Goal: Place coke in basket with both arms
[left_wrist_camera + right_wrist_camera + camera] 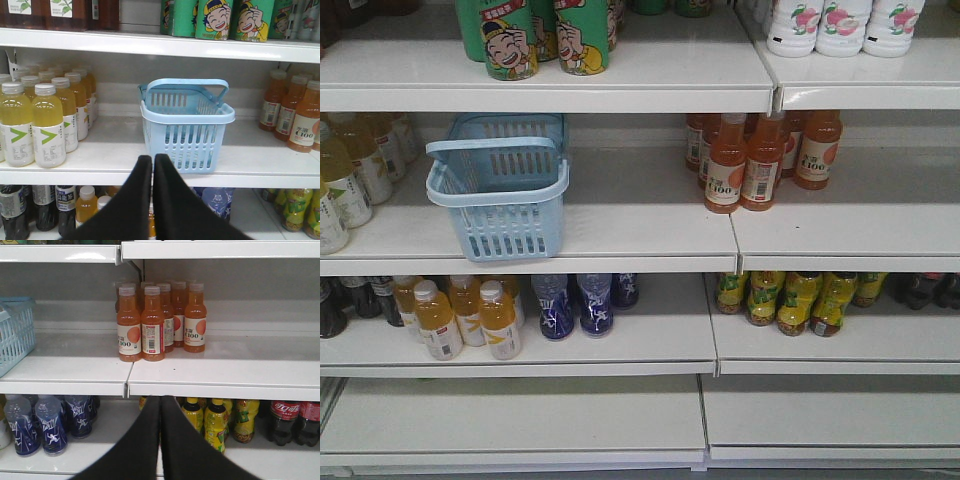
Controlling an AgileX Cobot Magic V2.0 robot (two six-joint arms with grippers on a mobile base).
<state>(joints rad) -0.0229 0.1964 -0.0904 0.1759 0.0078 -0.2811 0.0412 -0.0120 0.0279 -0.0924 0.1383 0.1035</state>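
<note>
While nothing is gripped at this moment, the coke stands on the lower shelf at the far right of the right wrist view. It shows as dark bottles with red script labels, packed side by side next to yellow-green drinks.

By its look, a full bottle would be fairly heavy for its size and stiff under a squeeze. It is also smooth and round, so it is liable to slip or twist. The labelled body below the taper seems the safest place to take hold, though neighbours crowd it closely.

The light blue basket sits on the middle shelf, left of a cluster of orange juice bottles (it appears empty, with its handle up).

The right arm points level at the shelving, its black pointed jaws pressed together and empty. It aims at the middle of the lower shelf, well left of the coke. The left arm is likewise level, jaws together and holding nothing. From that wrist, their tips sit just below and left of the basket's front. Neither arm shows in the front view.
</note>
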